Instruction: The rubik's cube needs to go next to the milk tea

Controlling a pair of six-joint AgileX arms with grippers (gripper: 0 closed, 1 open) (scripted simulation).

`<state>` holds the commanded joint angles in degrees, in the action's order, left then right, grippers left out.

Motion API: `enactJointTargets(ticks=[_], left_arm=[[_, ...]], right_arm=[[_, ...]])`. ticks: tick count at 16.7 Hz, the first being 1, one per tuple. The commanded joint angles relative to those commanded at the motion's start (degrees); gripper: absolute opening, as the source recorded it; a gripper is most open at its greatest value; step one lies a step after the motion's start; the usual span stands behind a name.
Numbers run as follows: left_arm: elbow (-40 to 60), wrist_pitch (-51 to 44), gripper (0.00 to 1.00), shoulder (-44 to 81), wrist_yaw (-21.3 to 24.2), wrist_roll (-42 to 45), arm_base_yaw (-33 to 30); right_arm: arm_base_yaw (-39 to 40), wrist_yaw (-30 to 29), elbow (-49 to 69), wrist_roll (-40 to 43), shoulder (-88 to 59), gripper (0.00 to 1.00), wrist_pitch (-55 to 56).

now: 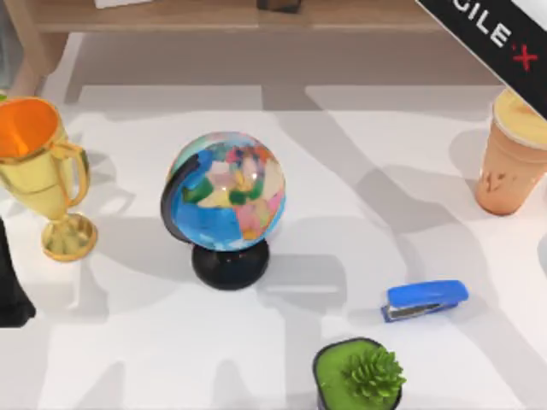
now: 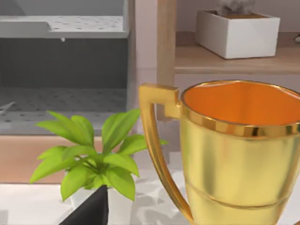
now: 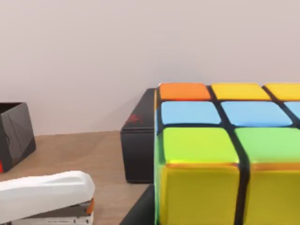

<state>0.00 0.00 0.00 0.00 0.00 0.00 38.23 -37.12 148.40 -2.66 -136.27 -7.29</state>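
The rubik's cube (image 3: 225,154) sits very close in the right wrist view, showing orange, yellow, blue and green squares with dark grid lines. My right gripper is shut on it, and one dark finger (image 3: 139,208) presses its side. My right arm (image 1: 496,34) crosses the top view's far right corner. Just below it stands the milk tea (image 1: 513,158), a tapered orange-tan cup with a pale yellow lid. My left arm (image 1: 10,282) is parked at the table's left edge, beside the gold trophy cup.
A gold trophy cup (image 1: 38,171) stands at the left and a globe (image 1: 226,201) in the middle. A blue stapler (image 1: 425,300) and a green potted plant (image 1: 359,376) lie toward the front right. Open table lies between the globe and the milk tea.
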Motion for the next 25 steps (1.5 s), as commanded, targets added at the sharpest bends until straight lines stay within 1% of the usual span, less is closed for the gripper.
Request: enactJointTargets(ticks=[4,9,11,15,18,20,22,25], left_arm=[[0.0,0.0,1.0,0.0,0.0,0.0,0.0],[0.0,0.0,1.0,0.0,0.0,0.0,0.0],[0.0,0.0,1.0,0.0,0.0,0.0,0.0],[0.0,0.0,1.0,0.0,0.0,0.0,0.0],[0.0,0.0,1.0,0.0,0.0,0.0,0.0],[0.0,0.0,1.0,0.0,0.0,0.0,0.0],[0.0,0.0,1.0,0.0,0.0,0.0,0.0],[0.0,0.0,1.0,0.0,0.0,0.0,0.0]], right_arm=[[-3.4,0.5,1.4,1.7,-1.3,0.0,-5.2],[-3.2,0.4,1.3,1.7,-1.2,0.0,-5.2],[-1.5,0.6,1.9,1.7,0.2,0.0,-5.2],[6.3,2.4,1.3,0.6,2.2,0.0,-10.2],[9.8,5.6,-0.9,-1.6,1.7,0.0,-19.8],[9.4,8.8,-3.2,-4.1,0.8,0.0,-28.5],[6.8,13.3,-6.0,-7.5,-0.1,0.0,-38.0],[0.9,21.0,-10.2,-13.0,-1.0,0.0,-51.1]])
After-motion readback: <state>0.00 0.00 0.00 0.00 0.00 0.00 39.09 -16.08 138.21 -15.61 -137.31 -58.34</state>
